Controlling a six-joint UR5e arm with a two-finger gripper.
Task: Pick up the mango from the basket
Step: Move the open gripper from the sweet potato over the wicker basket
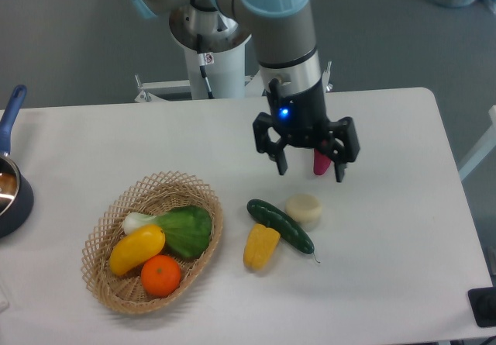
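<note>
The mango (136,250), glossy yellow and elongated, lies in the left part of the wicker basket (102,280) at the table's front left. It rests between a green leafy vegetable (183,230) and a round orange fruit (161,274). My gripper (310,171) hangs open and empty above the table's middle, well to the right of the basket and behind the loose items. Its two dark fingers point down, spread apart.
A dark green cucumber (280,225), a yellow pepper (260,246) and a pale round block (304,210) lie right of the basket. A pink object (321,163) shows behind the gripper. A blue-handled pot (9,186) stands at the left edge.
</note>
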